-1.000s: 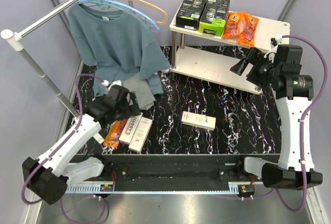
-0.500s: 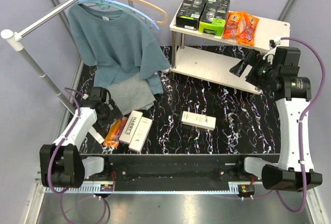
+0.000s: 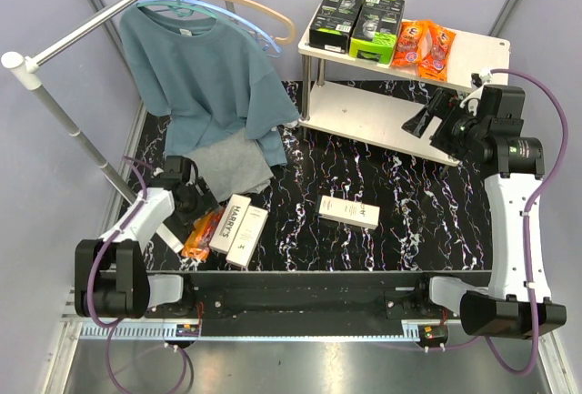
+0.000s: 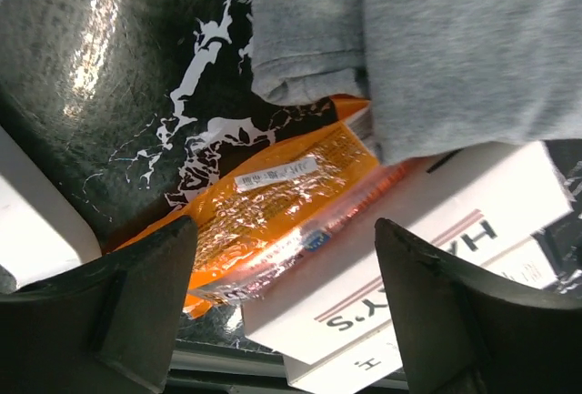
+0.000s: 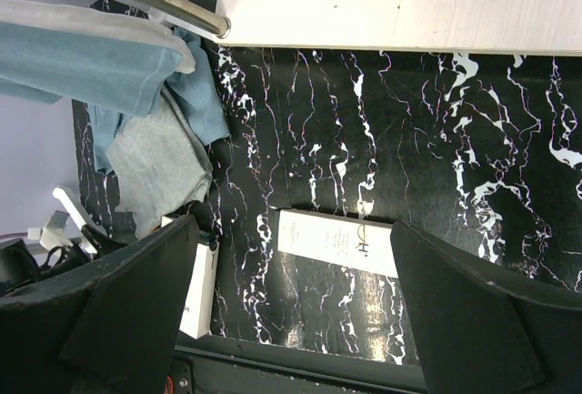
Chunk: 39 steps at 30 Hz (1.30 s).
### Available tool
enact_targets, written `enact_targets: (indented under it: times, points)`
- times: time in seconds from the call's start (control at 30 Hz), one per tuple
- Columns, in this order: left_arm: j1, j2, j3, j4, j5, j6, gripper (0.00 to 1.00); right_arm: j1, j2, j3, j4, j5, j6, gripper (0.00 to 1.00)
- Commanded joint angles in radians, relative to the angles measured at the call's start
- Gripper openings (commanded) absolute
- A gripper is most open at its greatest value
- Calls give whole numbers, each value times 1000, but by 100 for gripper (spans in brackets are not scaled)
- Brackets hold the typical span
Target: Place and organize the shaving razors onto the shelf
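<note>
I record a black table (image 3: pixel 400 221) veined in white. The shelf (image 3: pixel 364 114) stands on its far right part. One slim white box (image 3: pixel 349 211) lies flat near the shelf, on the shelf's near side. Well apart from the shelf, to its near left, two HARRY'S boxes (image 3: pixel 239 230) lie side by side, touching. An orange blister pack (image 3: pixel 202 234) lies against the side of them that faces away from the shelf. A folded grey cloth (image 3: pixel 235 165) lies left of the shelf, its edge reaching the pack.

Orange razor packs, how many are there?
3. Two orange packs side by side on the shelf top, one on the table beside the white boxes. More may be hidden.
</note>
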Motion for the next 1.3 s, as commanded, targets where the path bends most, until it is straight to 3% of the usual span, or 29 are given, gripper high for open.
enact_targets:
  times: [0.0,0.1,0.2,0.3,0.33,0.53,0.63,0.93,1.27]
  points:
    - [4,31,-28,78,18,3,78,5,-30,-1,35,-12,-6,97]
    - [4,34,-39,93,-8,0,76,5,-35,-11,35,-13,-8,97]
    - [4,41,-42,105,-15,3,67,5,-35,-20,38,-13,-8,97]
    - [4,65,-51,125,2,4,55,5,-41,-31,43,-16,-5,97]
    - [4,77,-54,128,5,7,46,5,-42,-32,42,-15,-5,97]
    - [0,100,-88,171,37,10,22,5,-48,-41,46,-13,-3,97]
    - [-10,105,-88,177,47,13,0,5,-52,-46,45,-12,-3,97]
    - [-23,38,-84,168,56,10,0,5,-61,-55,42,-12,-3,97]
    - [-51,-116,-1,52,65,-2,0,5,-67,-64,42,-20,1,100]
